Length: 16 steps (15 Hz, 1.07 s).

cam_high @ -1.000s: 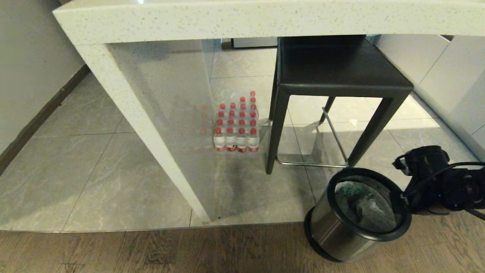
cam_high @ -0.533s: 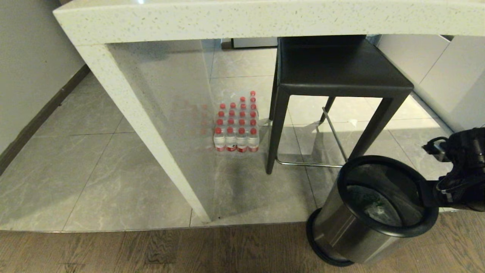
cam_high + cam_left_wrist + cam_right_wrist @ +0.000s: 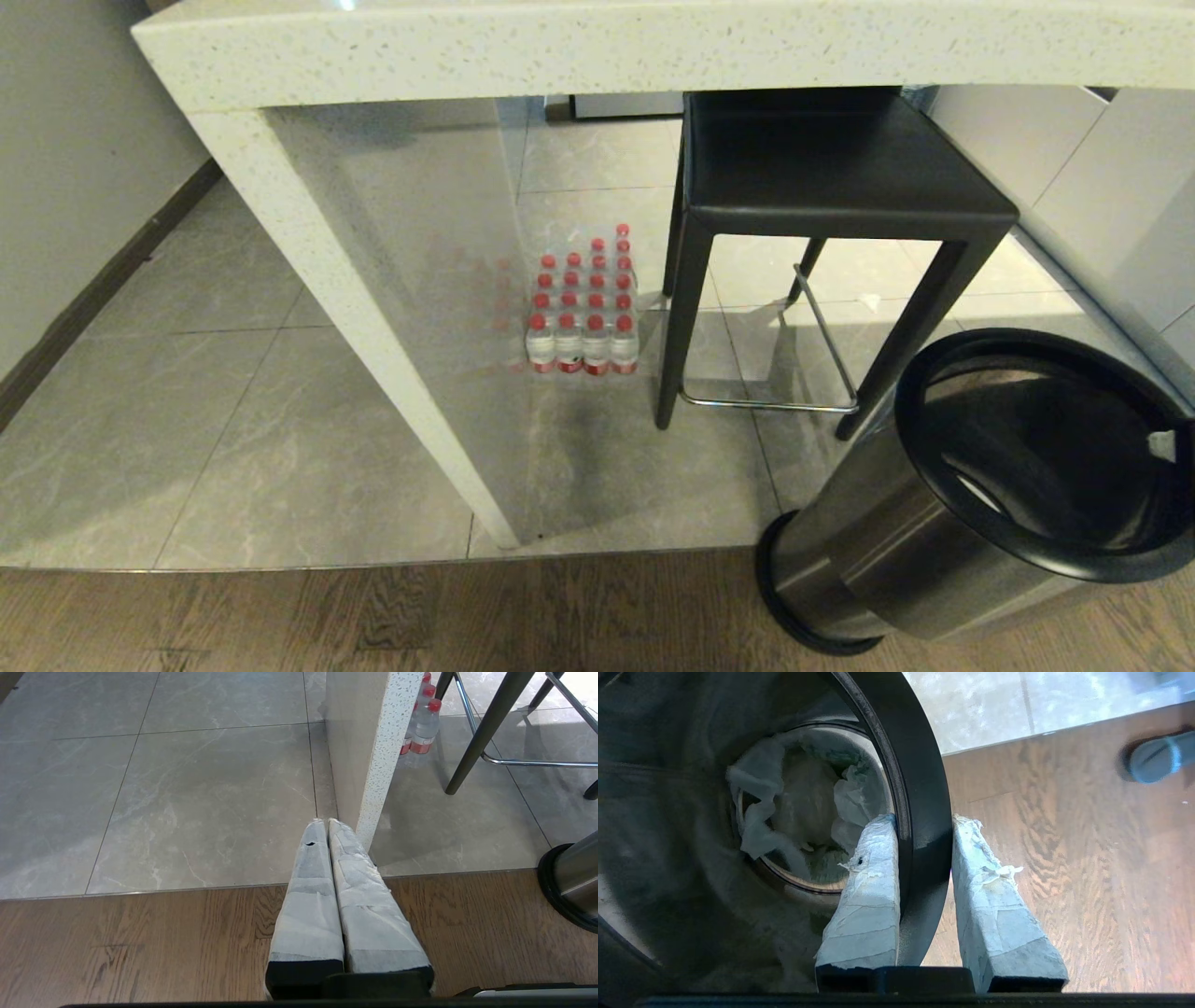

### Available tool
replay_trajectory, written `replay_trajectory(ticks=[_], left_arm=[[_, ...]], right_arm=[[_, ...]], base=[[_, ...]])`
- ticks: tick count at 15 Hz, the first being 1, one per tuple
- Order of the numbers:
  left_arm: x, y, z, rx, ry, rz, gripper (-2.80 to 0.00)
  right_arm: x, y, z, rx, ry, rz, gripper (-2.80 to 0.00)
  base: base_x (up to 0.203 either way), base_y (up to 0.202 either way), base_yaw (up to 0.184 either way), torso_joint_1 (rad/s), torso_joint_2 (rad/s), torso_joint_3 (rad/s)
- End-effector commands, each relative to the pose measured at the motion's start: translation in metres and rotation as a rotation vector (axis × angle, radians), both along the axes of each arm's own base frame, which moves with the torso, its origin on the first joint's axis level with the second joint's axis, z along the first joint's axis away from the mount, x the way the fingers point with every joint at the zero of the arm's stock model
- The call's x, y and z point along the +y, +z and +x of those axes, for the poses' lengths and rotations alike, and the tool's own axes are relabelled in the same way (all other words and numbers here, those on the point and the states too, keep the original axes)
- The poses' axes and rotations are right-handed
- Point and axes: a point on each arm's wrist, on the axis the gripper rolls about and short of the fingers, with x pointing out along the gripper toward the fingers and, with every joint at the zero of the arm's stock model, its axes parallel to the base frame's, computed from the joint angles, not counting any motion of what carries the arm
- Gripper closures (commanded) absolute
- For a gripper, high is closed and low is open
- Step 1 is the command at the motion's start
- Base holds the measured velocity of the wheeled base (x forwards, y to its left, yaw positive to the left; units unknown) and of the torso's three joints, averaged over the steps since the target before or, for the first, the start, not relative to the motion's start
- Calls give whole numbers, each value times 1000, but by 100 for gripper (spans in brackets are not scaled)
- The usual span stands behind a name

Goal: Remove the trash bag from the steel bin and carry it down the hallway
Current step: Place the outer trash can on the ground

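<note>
Where taped right tool (image 3: pixel 924 821) pinches, steel bin (image 3: pixel 896 551) tilts.

From your head view, the steel bin (image 3: pixel 943 523) is cut off at the right edge, and its dark interior hides the trash bag; you only see the bag (image 3: pixel 803 807), blurred, deep inside the bin in the right wrist view. The right gripper (image 3: pixel 922 821) straddling the black rim is mostly outside the head view. The stool's (image 3: pixel 831 177) seat back is hidden under the tabletop (image 3: pixel 597 47). The pack of water bottles (image 3: pixel 420 728) is mostly hidden behind the tabletop's leg in the left wrist view.
</note>
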Motion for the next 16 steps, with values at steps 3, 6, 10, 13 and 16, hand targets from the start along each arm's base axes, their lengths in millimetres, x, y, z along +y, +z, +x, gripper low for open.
replay_trajectory(ticks=[3,6,10,13,16], left_arm=[[0,0,0,0,0,0,0],[0,0,0,1,1,0,0],[0,0,0,1,0,0,0],[0,0,0,1,1,0,0],[0,0,0,0,0,0,0]], right_arm=[[2,32,-63,-37,-21,-4,0],[-2,40,-83,21,-180,-72,0],[-7,49,-84,28,-386,2,0],[-11,48,-74,21,-513,-29,0],[-15,36,-64,54,-579,-15,0]], base=[[0,0,0,0,0,0],[0,0,0,0,0,0],[0,0,0,0,0,0],[0,0,0,0,0,0],[0,0,0,0,0,0]])
